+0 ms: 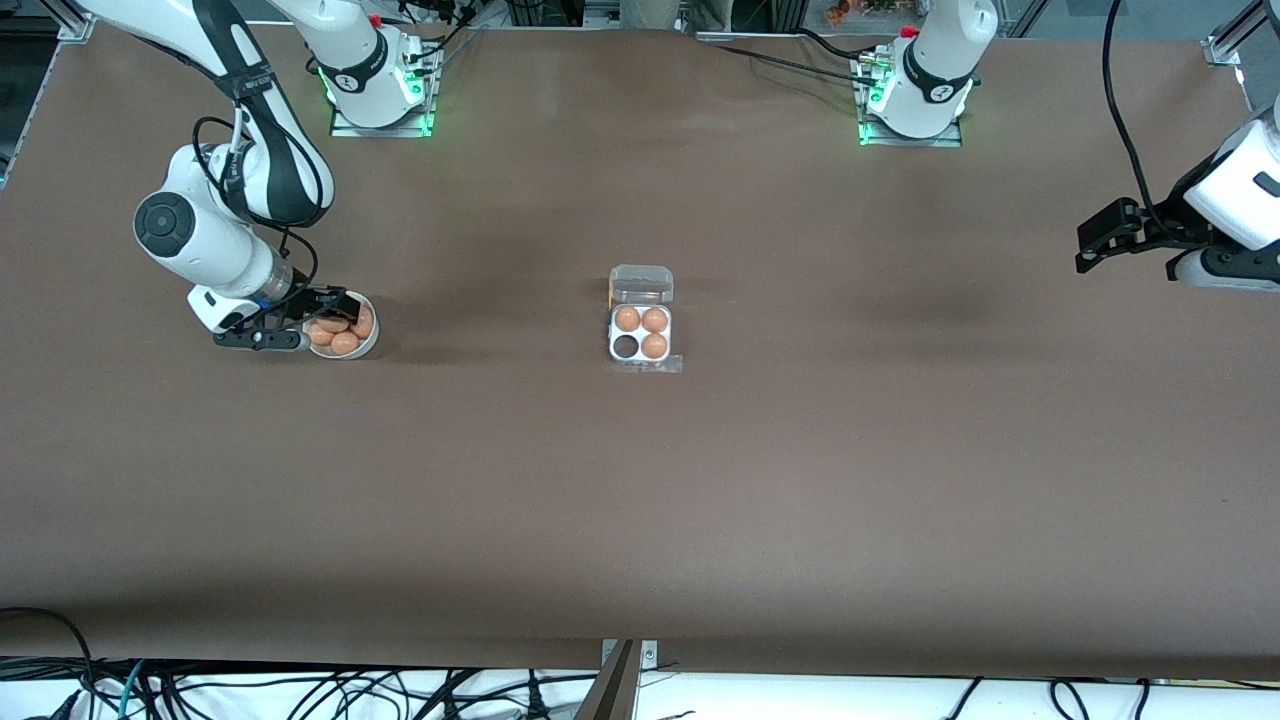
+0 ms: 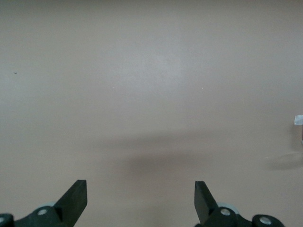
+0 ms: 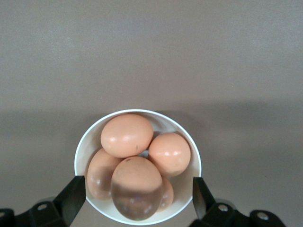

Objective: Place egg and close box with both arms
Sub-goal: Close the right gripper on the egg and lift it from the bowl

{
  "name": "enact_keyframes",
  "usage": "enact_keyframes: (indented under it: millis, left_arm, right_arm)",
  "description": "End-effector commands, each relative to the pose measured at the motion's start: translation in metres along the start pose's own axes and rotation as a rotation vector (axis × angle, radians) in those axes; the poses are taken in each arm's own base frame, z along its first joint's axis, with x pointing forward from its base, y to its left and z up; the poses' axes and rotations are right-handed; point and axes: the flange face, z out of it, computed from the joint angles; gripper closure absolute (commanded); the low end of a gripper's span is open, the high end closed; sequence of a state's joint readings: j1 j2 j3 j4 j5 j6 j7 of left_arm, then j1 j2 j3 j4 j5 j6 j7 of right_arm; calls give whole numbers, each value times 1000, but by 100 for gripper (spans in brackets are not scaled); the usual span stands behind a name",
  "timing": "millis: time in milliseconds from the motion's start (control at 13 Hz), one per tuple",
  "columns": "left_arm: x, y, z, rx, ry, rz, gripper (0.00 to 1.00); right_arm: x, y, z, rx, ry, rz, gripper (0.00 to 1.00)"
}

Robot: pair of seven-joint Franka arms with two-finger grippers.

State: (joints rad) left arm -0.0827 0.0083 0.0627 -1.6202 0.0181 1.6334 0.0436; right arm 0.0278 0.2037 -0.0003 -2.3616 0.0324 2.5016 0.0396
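The clear egg box point(image 1: 641, 320) stands open at the table's middle, lid up toward the bases. Three brown eggs point(image 1: 641, 320) fill its cells; the cell point(image 1: 626, 346) nearer the camera toward the right arm's end is empty. A round white bowl point(image 3: 85, 142) holds several brown eggs point(image 3: 136, 187) near the right arm's end; it also shows in the front view point(image 1: 368, 345). My right gripper point(image 3: 137, 194) is open just above this bowl, fingers astride the nearest egg. My left gripper point(image 2: 140, 198) is open and empty, up over bare table at the left arm's end, also in the front view point(image 1: 1095, 245).
The brown table top point(image 1: 800, 480) spreads wide around the box. Cables point(image 1: 300, 690) hang along the edge nearest the camera. The two arm bases point(image 1: 380, 90) stand at the edge farthest from the camera. A corner of the box point(image 2: 298, 120) shows in the left wrist view.
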Motion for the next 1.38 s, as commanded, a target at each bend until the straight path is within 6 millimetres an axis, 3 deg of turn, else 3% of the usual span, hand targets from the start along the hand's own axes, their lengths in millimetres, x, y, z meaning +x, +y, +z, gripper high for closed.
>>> enact_keyframes:
  millis: [0,77,154,308,385,692,846,1077,1308]
  left_arm:
    - [2,-1,-7,13,2,-10,0]
    - [2,-1,-7,13,4,-10,0]
    - [2,-1,-7,13,2,-10,0]
    - [4,0,-3,13,-4,-8,0]
    - [4,1,-3,12,-5,-8,0]
    - [5,0,-1,13,-8,-9,0]
    - [6,0,2,13,-13,-9,0]
    - [6,-1,2,14,-13,-12,0]
    - [6,0,2,12,-13,-11,0]
  right_arm:
    - [-6,-2,0,-3,10,10,1]
    - [-6,-3,0,-4,10,8,8]
    - [-6,-4,0,-4,12,7,32]
    - [-6,-4,0,-3,15,7,94]
    - [-6,-4,0,-3,15,7,100]
    - [-6,-7,-1,-4,15,0,100]
    - [-3,-10,-19,-2,31,-8,100]
    - [4,-7,-86,2,37,1,100]
    - [20,0,-186,4,-40,21,100]
